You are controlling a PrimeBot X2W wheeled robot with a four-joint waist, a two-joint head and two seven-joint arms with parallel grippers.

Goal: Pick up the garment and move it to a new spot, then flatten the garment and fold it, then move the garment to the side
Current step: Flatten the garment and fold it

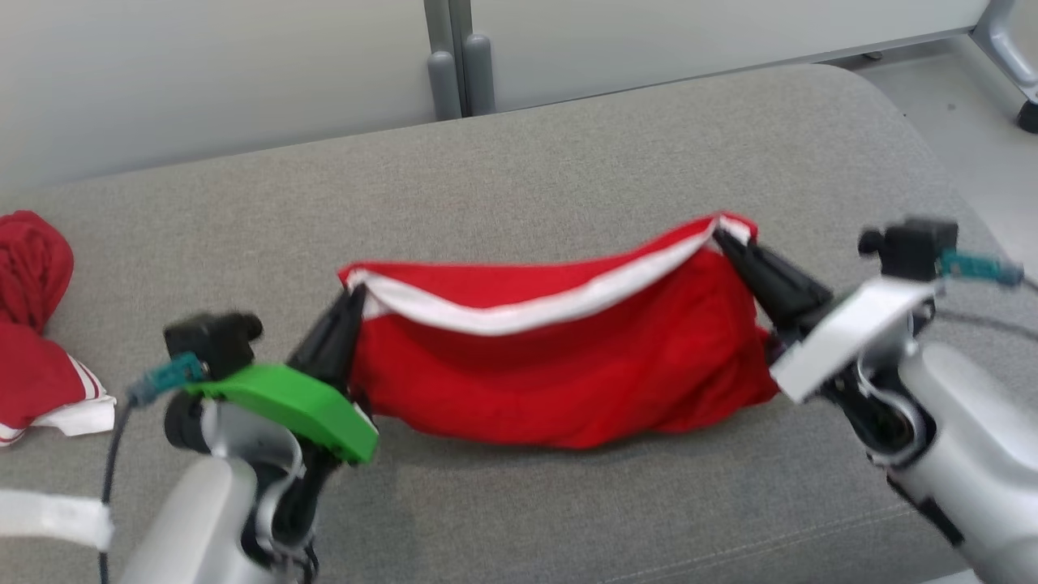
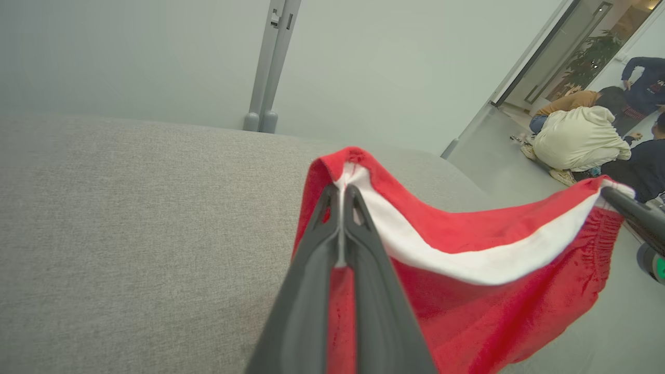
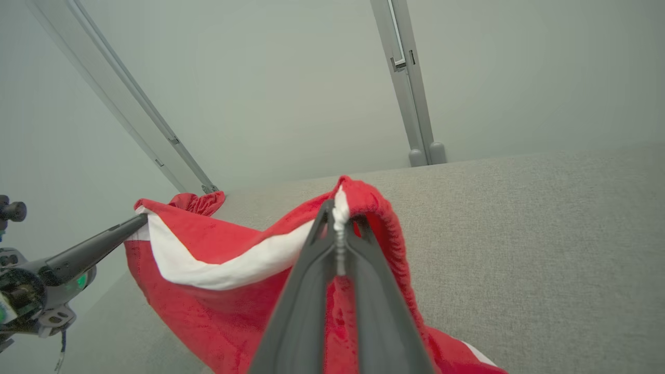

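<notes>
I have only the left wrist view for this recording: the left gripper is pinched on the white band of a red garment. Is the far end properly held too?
Observer: Yes. The right wrist view shows the right gripper shut on the white band of the garment.
Operator: Does the garment hang free of the sofa?
Observer: Seemingly not. In the right wrist view its lower part looks to lie on the sofa.
Operator: Anything else lying there?
Observer: In the head view a second red garment lies crumpled at the sofa's left end.
</notes>
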